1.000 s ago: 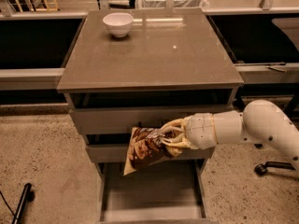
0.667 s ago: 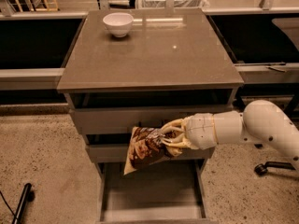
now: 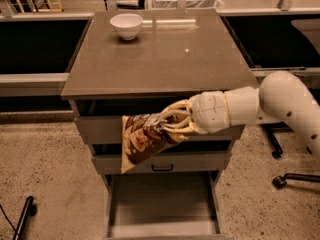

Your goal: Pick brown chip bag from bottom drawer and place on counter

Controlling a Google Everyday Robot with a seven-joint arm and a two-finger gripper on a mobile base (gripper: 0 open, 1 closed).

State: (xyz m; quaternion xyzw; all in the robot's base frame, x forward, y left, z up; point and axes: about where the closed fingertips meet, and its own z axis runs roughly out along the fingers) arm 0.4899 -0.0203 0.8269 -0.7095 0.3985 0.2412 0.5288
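While above bottom drawer (image 3: 162, 206), hand (image 3: 176, 122) clamped on brown chip bag (image 3: 141, 143) below counter edge (image 3: 150, 88).

Cream hand (image 3: 173, 123) below grey-brown counter (image 3: 165, 59) clamps tan-edged dark brown chip bag (image 3: 141, 143).

Wide bare room across the glossy grey-brown square table (image 3: 170, 59), save a small white round bowl (image 3: 126, 25) at its far left corner. Below the front edge, before the upper drawer fronts, cream multi-finger hand (image 3: 167, 125), fingers clamped on crinkly dark brown chip bag (image 3: 141, 143); open grey bottom drawer tray (image 3: 160, 204) beneath.
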